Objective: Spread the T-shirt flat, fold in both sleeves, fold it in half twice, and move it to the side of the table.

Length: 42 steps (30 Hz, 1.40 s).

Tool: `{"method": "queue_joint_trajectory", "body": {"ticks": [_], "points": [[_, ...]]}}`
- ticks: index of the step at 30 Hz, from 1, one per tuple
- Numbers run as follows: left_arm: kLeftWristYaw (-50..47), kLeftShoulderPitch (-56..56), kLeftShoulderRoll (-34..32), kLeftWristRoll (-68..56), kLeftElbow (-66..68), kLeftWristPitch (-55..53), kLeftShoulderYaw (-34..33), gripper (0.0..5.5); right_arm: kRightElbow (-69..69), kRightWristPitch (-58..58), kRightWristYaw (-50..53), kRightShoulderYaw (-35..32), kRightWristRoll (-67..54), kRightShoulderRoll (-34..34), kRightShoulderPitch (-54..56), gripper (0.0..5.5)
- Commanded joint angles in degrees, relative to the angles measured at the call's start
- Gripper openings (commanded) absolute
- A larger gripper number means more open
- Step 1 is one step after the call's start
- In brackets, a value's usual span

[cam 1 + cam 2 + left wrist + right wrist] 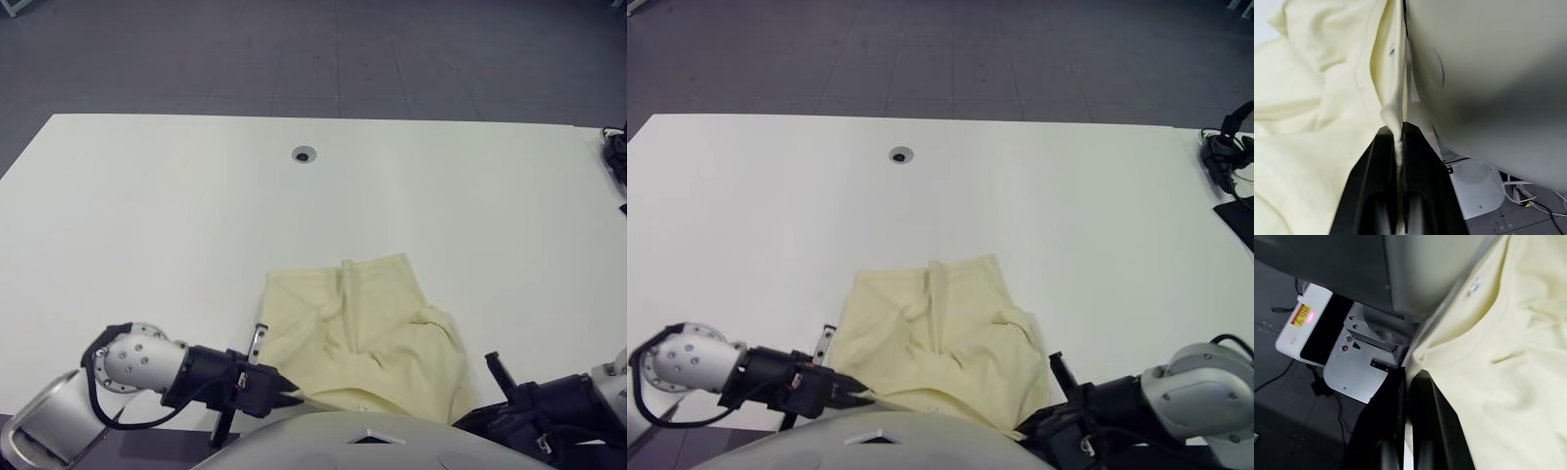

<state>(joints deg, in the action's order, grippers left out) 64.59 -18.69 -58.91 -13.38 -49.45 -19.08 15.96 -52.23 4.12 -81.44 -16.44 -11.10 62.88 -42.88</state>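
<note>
Across the near part of the white worktop (147,196), a little right of centre, a pale yellow T-shirt (362,333) is lying in a wrinkled, roughly rectangular shape, with its near edge held up. Its far edge is sitting fairly straight, while folds and ridges are running through the middle and a bunched lump is rising on its right side. The near edge of the cloth is reaching the near rim of the worktop, and that is where both arms are meeting it.

The left tool (292,398) is pointing in from the left at the shirt's near left corner. In the left wrist view its two black fingers are pressing together with a thin fold of yellow fabric pinched between them, so it is gripping the T-shirt.

The right tool (1408,377) is coming in from the right at the shirt's near right corner. In the right wrist view its fingers are standing close together with the edge of the cloth caught at their tips, beside the collar band and a small label, so it too is gripping the T-shirt.

Some black cables (1223,152) are lying at the far right edge of the worktop, well apart from the shirt. A small round hole (304,154) is sitting in the far part of the worktop, beyond the shirt.
</note>
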Motion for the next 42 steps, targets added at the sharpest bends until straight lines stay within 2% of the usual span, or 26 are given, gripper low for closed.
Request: {"method": "queue_joint_trajectory", "body": {"ticks": [1, 7, 13, 18, 23, 27, 31, 37, 42], "points": [[-2.8, 0.3, 2.9, 4.7, 4.8, -0.9, 6.3, 0.00, 4.9, 1.7, 4.7, 9.5, 5.2, -1.0, 6.1, 0.00], [-6.9, 3.1, 8.7, 10.1, 15.4, -1.3, 12.4, 0.00, 12.7, 4.5, 10.0, 21.2, 9.7, -4.8, 17.5, 0.00], [-12.2, 9.8, 14.2, 15.5, 27.7, 0.2, 13.9, 0.00, 20.0, 8.8, 14.7, 30.3, 13.1, -11.1, 28.2, 0.00], [-17.7, 18.9, 17.4, 22.5, 41.1, 5.4, 15.2, 0.00, 26.5, 12.3, 18.6, 34.3, 15.7, -15.0, 34.1, 0.00], [-23.6, 29.7, 24.2, 28.5, 56.6, 10.4, 18.8, 0.00, 38.1, 12.9, 24.4, 36.3, 18.4, -19.6, 41.8, 0.00], [-29.2, 37.5, 31.0, 30.4, 70.1, 14.8, 19.2, 0.00, 50.1, 8.2, 29.3, 37.1, 20.9, -22.4, 49.5, 0.00], [-33.7, 43.5, 36.6, 29.4, 79.8, 17.6, 17.1, 0.00, 64.2, -3.2, 35.8, 39.8, 27.2, -23.7, 58.0, 0.00], [-39.9, 52.2, 42.0, 29.0, 93.1, 23.1, 14.1, 0.00, 81.9, -13.8, 45.9, 41.7, 33.2, -27.4, 69.7, 0.00], [-45.9, 58.4, 44.8, 28.7, 99.9, 29.3, 10.5, 0.00, 88.4, -20.3, 53.3, 40.3, 35.4, -29.2, 75.5, 0.00]]}}
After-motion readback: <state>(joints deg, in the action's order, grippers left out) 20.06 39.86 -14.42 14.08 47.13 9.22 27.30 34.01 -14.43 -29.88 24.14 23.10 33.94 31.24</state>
